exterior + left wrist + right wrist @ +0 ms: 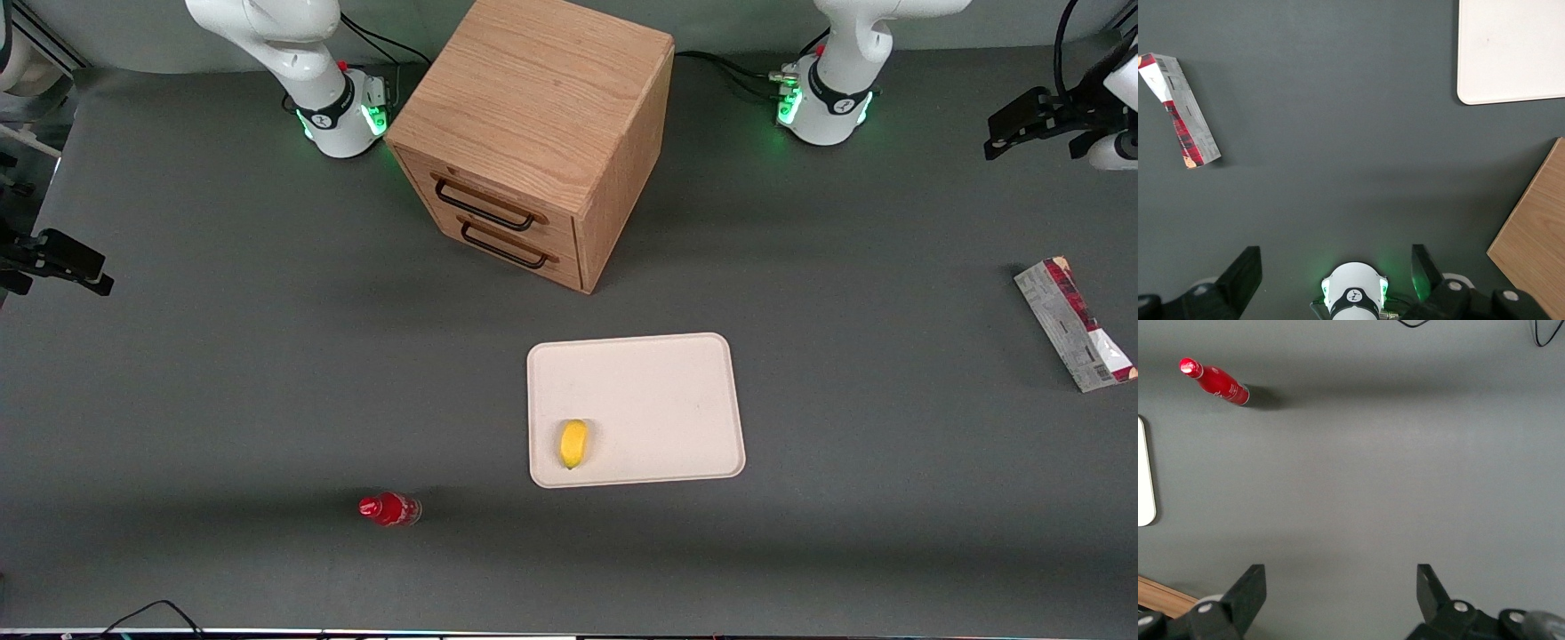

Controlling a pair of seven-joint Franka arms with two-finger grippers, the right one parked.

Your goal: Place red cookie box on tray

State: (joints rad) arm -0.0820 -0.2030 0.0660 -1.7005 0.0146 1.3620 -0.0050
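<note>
The red cookie box (1076,324) stands on its long narrow side on the grey table at the working arm's end, grey printed side and dark red face showing. It also shows in the left wrist view (1181,110). The cream-white tray (649,391) lies mid-table, nearer the front camera than the wooden cabinet; one corner of it shows in the left wrist view (1511,53). My left gripper (1009,133) hangs above the table, farther from the front camera than the box and apart from it. Its fingers stand wide apart and empty (1336,267).
A wooden two-drawer cabinet (533,116) stands between the arm bases; its edge shows in the left wrist view (1535,233). A small yellow fruit (573,443) lies on the tray. A small red bottle (388,509) stands upright toward the parked arm's end, near the front edge.
</note>
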